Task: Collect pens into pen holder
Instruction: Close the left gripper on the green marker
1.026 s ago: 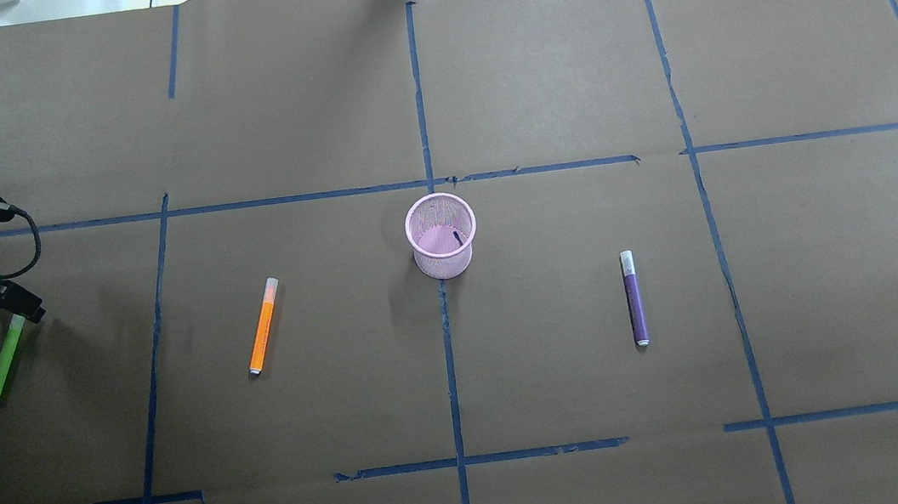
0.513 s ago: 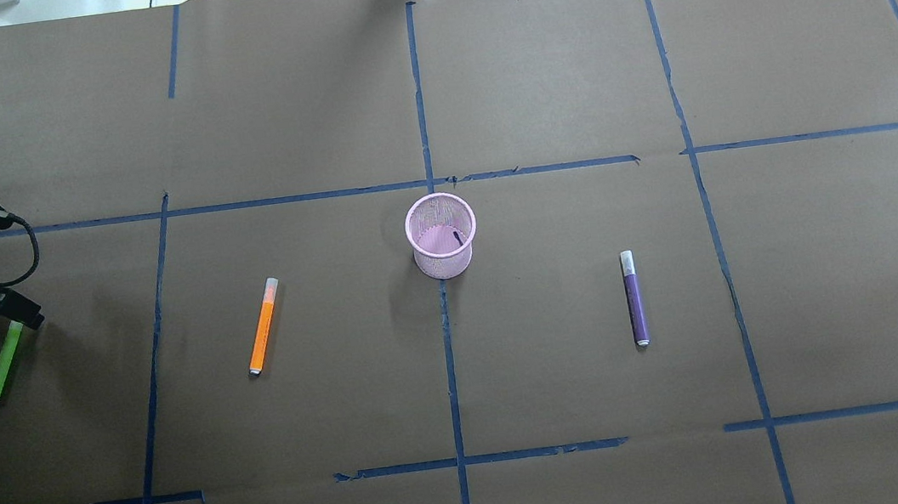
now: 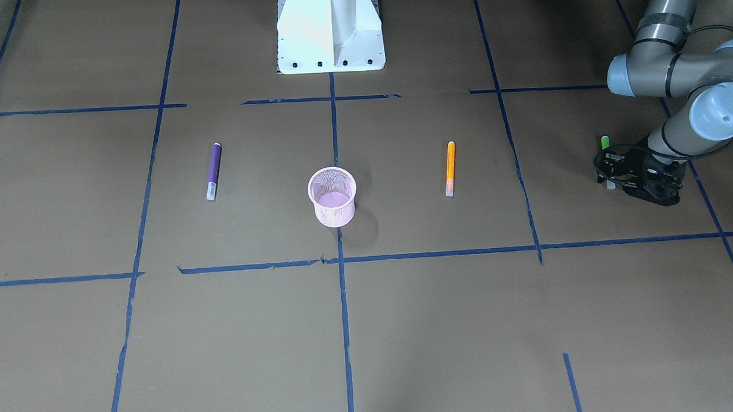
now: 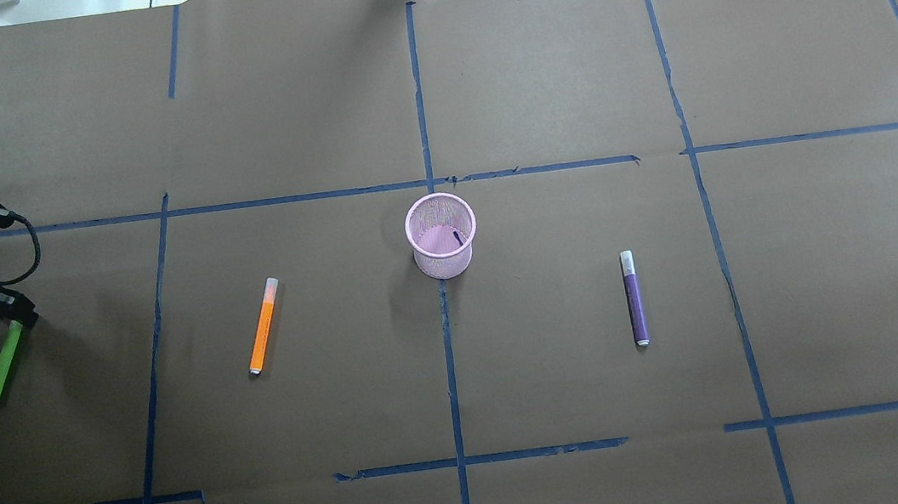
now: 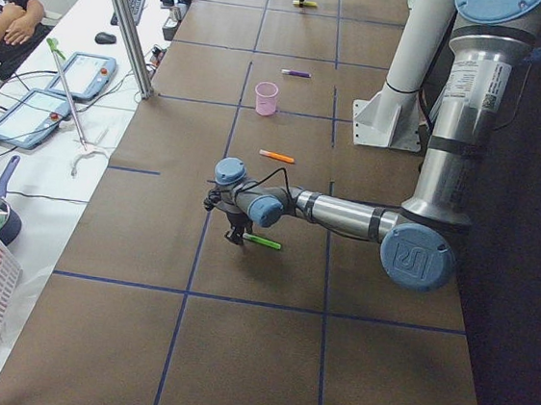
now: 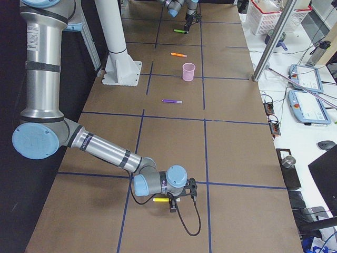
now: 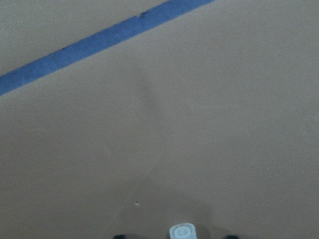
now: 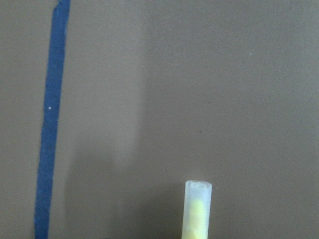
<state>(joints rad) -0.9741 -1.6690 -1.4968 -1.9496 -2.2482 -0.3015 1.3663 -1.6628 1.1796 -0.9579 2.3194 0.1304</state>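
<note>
The pink mesh pen holder point(image 4: 442, 234) stands upright mid-table, also in the front view point(image 3: 332, 196). The orange pen point(image 4: 264, 326) lies to its left and the purple pen point(image 4: 634, 299) to its right. The green pen point(image 4: 4, 365) lies at the far left edge. My left gripper point(image 4: 20, 320) is low at the green pen's cap end, open, with the pale cap point(image 7: 181, 232) between the fingers. My right gripper point(image 6: 172, 203) shows only in the two side views, low beside a yellow pen point(image 8: 197, 211); I cannot tell whether it is open or shut.
The white robot base point(image 3: 330, 30) stands at the table's near edge. Blue tape lines cross the brown paper. The left arm point(image 3: 673, 73) reaches over the table's left end. Tablets and a white basket point(image 6: 266, 11) sit on the side bench.
My left gripper has barely shifted along the table, still at the green pen's cap end. The pens and the holder have not moved.
</note>
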